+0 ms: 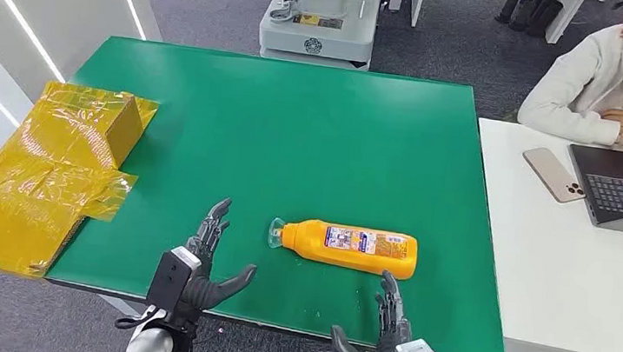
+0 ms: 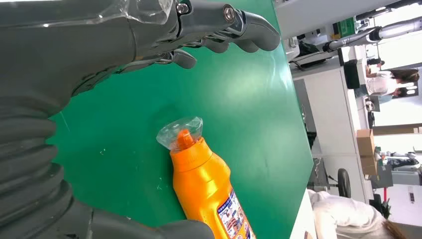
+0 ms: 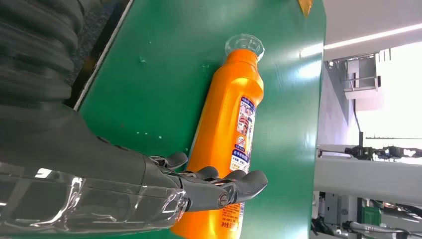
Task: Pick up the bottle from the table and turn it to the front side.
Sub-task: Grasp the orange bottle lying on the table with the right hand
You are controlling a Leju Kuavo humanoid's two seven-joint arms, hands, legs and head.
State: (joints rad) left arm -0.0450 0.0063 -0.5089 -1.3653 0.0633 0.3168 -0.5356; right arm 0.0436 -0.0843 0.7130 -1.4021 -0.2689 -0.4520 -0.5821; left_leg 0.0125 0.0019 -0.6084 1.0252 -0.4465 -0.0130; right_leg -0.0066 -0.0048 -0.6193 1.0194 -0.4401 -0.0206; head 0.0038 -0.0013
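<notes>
Orange plastic bottle with clear cap (image 1: 349,247) lies between both empty, spread hands, left hand (image 1: 204,263) near the cap, right hand (image 1: 385,337) by its base, wrists cropped.

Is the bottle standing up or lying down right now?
Lying down. The orange bottle rests on its side on the green table, its clear cap toward the left hand, label facing up. Neither hand holds it.
</notes>
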